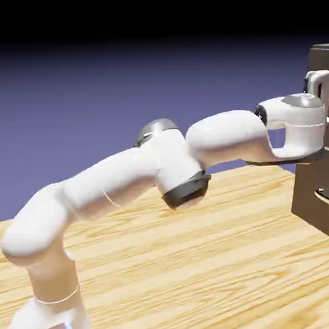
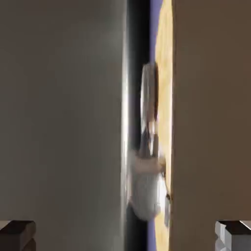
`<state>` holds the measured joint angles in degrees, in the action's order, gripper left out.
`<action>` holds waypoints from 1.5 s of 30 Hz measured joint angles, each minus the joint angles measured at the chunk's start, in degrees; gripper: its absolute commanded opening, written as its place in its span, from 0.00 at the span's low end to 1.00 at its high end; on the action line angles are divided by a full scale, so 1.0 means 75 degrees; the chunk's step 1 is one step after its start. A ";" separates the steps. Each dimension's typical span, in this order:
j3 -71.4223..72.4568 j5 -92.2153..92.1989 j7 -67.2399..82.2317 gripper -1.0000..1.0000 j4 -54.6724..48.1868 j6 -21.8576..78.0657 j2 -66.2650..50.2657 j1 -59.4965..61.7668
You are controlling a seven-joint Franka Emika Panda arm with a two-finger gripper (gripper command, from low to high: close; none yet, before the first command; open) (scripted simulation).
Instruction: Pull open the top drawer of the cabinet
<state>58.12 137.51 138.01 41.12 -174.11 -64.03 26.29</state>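
Exterior view: my arm [image 1: 226, 134] reaches across the wooden table [image 1: 198, 260] to the cabinet [image 1: 316, 194], my hand at its upper part, on the exterior view's right. Hand view: my gripper [image 2: 125, 236] is spread wide, its fingertips well apart. I cannot tell the top drawer's exact position.

You can see the table [image 1: 165, 261] across the bottom of the exterior view. Your robot arm [image 1: 114, 183] starts at the exterior view's lower left and goes over the table to the right. The cabinet [image 1: 307, 205] is on the table at the right edge. The arm's far end covers part of it; you can't tell if they touch. A low handle [image 1: 327, 198] is on the cabinet's front, below the arm's end.
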 measured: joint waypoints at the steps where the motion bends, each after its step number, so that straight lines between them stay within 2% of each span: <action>1: 0.0127 -0.0171 0.0332 0.50 -0.0112 -0.0006 -0.0129 -0.0007; 8: 0.1018 -0.1366 0.2655 0.50 -0.0897 -0.0049 -0.1032 -0.0059; 9: 0.1037 -0.1392 0.2706 0.00 -0.0914 -0.0050 -0.1051 -0.0060; 14: 0.1053 -0.0574 0.1716 0.00 -0.0305 0.0094 -0.0751 0.0303; 24: 0.1775 0.1668 -0.0715 0.00 0.2374 0.0993 0.0129 0.1948; 45: 0.4105 0.3008 -0.2932 0.00 0.8187 0.2822 0.1582 0.6292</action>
<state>88.91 160.07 116.02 102.53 -152.95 -52.16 73.48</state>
